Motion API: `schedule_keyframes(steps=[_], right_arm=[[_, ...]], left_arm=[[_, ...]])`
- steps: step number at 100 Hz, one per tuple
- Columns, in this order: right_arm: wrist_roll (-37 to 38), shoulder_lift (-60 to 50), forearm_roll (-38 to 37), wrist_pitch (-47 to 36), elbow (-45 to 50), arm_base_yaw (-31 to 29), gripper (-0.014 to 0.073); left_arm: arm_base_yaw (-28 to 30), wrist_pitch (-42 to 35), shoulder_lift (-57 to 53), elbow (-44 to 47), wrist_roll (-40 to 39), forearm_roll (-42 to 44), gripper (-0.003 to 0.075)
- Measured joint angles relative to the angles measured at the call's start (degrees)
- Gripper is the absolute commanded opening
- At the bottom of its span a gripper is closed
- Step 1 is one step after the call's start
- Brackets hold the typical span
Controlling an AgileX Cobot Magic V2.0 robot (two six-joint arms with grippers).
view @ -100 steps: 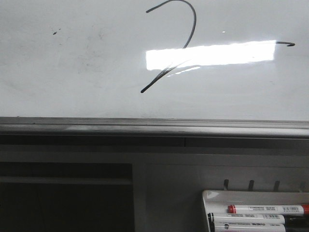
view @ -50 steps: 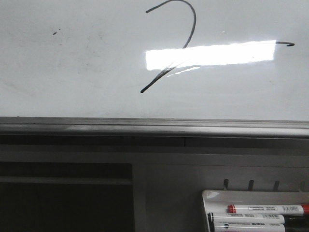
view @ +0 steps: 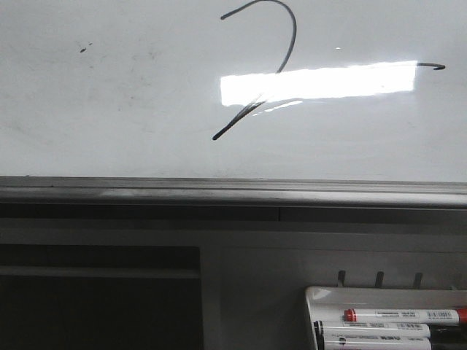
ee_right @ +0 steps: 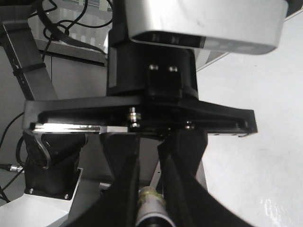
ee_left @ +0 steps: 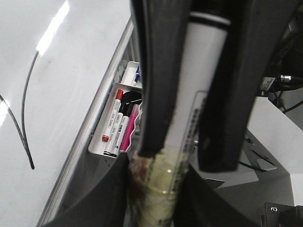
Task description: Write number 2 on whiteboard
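Glossy whiteboard (view: 109, 109) across the front view, number 2 (view: 281, 65) drawn upper centre, base line stretching right.

Left wrist view: left end effector (ee_left: 189, 161) clamped on a white marker (ee_left: 201, 104), likely for writing.

Right wrist view: right end effector (ee_right: 150, 189) at the same marker (ee_right: 150, 208).

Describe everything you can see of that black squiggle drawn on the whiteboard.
The number 2 is a thin black marker line on the glossy whiteboard: a hooked curve at the top, a diagonal stroke running down to the left, then a long base stretching right, partly washed out by a bright light reflection and ending in a small hook. Nothing touches it.
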Motion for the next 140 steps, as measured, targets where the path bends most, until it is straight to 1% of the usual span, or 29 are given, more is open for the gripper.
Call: schedule_keyframes(steps=[4,8,22,27,34,49,63,68,73,75,77,80,81,85,88,94,98,102,111,118,121,125,129,130,132,133,137,139,140], right_arm=[[0.0,0.0,0.0,0.0,0.0,0.0,-0.0078],[0.0,0.0,0.0,0.0,0.0,0.0,-0.0078],[0.0,0.0,-0.2,0.3,0.0,0.0,-0.0078],[0.0,0.0,-0.3,0.3,0.0,0.0,-0.0078],[0.0,0.0,-0.4,0.3,0.0,0.0,-0.0078],[0.0,0.0,-0.5,0.1,0.0,0.0,-0.0078],[0.6,0.0,-0.5,-0.5,0.0,0.0,-0.0066],[1.1,0.0,-0.5,-1.2,0.0,0.0,-0.0014],[1.8,0.0,-0.5,-1.9,0.0,0.0,0.0085],[1.9,0.0,-0.5,-2.2,0.0,0.0,0.0139],[2.1,0.0,-0.6,-2.7,0.0,0.0,0.022],[2.4,0.0,-0.7,-3.6,0.0,0.0,0.0282],[2.4,0.0,-0.8,-4.3,0.0,0.0,0.0323],[3.3,-0.1,-0.9,-6.1,0.0,0.0,0.0435],[4.1,-0.2,-1.3,-8.3,0.0,-0.1,0.0495],[6.7,-1.0,-1.7,-11.7,0.0,-1.0,0.0585],[8.0,-2.0,-1.8,-13.8,0.0,-2.0,0.0603],[9.3,-3.1,-1.8,-15.2,0.0,-3.7,0.0596],[12.0,-6.8,-1.8,-16.4,0.9,-8.2,0.0559],[13.8,-10.2,-1.8,-16.6,2.5,-12.0,0.0485],[14.3,-11.9,-1.8,-16.5,3.3,-13.5,0.0423],[14.9,-13.5,-1.8,-16.2,4.9,-15.6,0.0342],[15.5,-15.5,-1.8,-15.7,6.8,-17.5,0.0221],[15.6,-15.8,-1.8,-15.5,7.2,-17.8,0.0177],[15.7,-16.7,-1.8,-15.4,8.2,-18.6,0.0133],[15.8,-17.3,-1.8,-15.2,8.5,-19.2,0.0087],[16.2,-18.8,-1.8,-14.7,10.7,-20.4,-0.0042],[16.4,-19.6,-1.9,-14.6,11.8,-21.0,-0.0077],[16.3,-20.1,-1.9,-14.4,12.2,-21.4,-0.0075]], left_arm=[[0.0,0.0,0.0,0.0,-0.2,0.1,0.0259],[0.0,0.0,0.0,0.0,-0.2,0.2,0.0276],[0.0,-0.1,0.0,0.0,-0.4,0.8,0.0253],[0.0,0.0,0.0,0.0,-0.4,0.8,0.0228],[0.0,0.2,0.0,0.0,-0.5,1.2,0.0172],[0.0,0.6,0.0,-0.1,-0.5,1.6,-0.0023],[0.0,0.5,0.0,-0.1,-0.5,1.7,-0.002],[0.0,0.2,0.0,-0.1,-0.5,1.8,-0.002],[0.0,-0.2,0.0,-0.1,-0.5,1.9,-0.002],[0.0,-0.5,0.0,-0.1,-0.5,2.1,-0.002],[0.0,-0.9,0.0,-0.1,-0.5,2.3,-0.002],[0.0,-1.5,0.0,-0.1,-0.5,2.4,-0.002],[0.0,-1.6,0.0,-0.1,-0.6,2.5,-0.002],[0.0,-3.1,0.0,0.1,-0.6,2.7,-0.002],[0.0,-4.3,0.0,0.3,-0.9,2.7,-0.002],[0.0,-8.2,0.0,1.6,-1.8,2.8,-0.002],[0.0,-11.9,0.0,2.8,-3.0,2.5,-0.002],[0.0,-15.5,0.0,4.6,-4.2,2.1,-0.002],[0.0,-26.9,0.4,9.6,-6.0,-1.7,-0.002],[0.0,-36.5,1.8,13.4,-6.5,-7.7,-0.002],[0.0,-40.6,2.5,14.6,-6.5,-10.1,-0.002],[0.0,-44.0,4.1,15.8,-6.5,-13.0,-0.002],[0.0,-47.1,5.9,16.3,-6.5,-14.8,-0.002],[0.0,-47.5,6.2,16.3,-6.6,-15.1,-0.002],[0.0,-48.8,7.3,16.3,-6.6,-15.7,-0.002],[0.0,-49.5,8.0,16.3,-6.6,-16.2,-0.002],[0.0,-51.0,9.8,16.3,-6.6,-17.2,-0.002],[0.0,-51.9,10.9,16.3,-6.6,-17.8,-0.002],[0.0,-52.3,11.6,16.3,-6.6,-18.2,-0.002]])
